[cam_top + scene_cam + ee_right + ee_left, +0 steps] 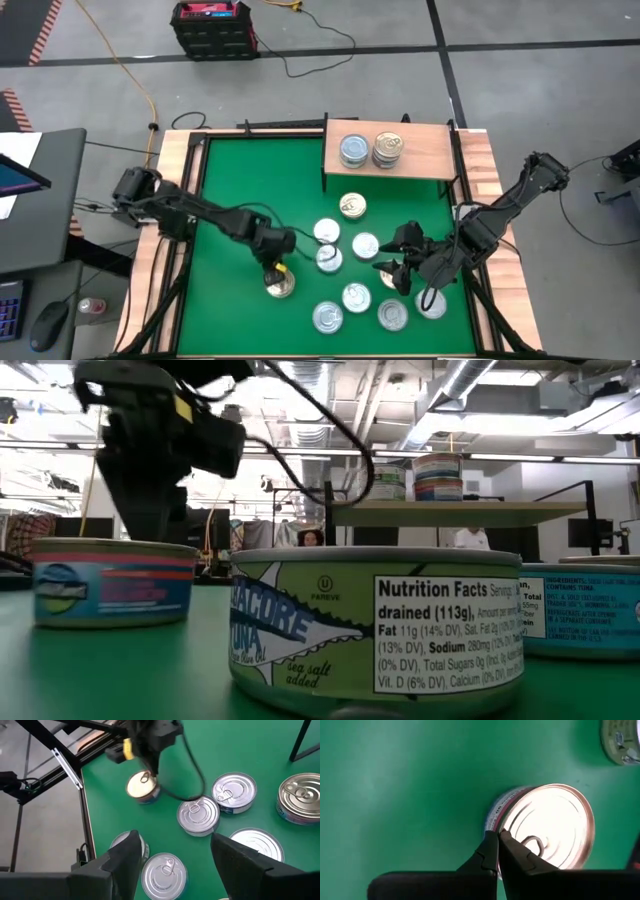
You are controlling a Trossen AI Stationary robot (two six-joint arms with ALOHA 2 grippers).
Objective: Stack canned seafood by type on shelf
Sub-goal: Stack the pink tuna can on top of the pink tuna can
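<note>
Two stacks of flat round tins [372,150] sit on the small light-wood shelf [420,160]; others lie loose on the green table [230,170]. Left gripper [498,836], fingers pressed together, touches a gold-lidded tin [547,825]; right gripper [172,845] hovers spread, empty. Tins judged rigid, slick; grip across the side wall.

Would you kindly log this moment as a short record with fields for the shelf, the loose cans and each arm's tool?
shelf: far side of the green table, holding two can stacks side by side
stacks: silver-lidded stack left, gold-lidded stack right
loose cans: ten on the mat, mostly silver lids
left tool: fingers together, tips at the pull tab of a gold-lidded can
right tool: open, above the silver cans at the near right, gripping nothing
</note>
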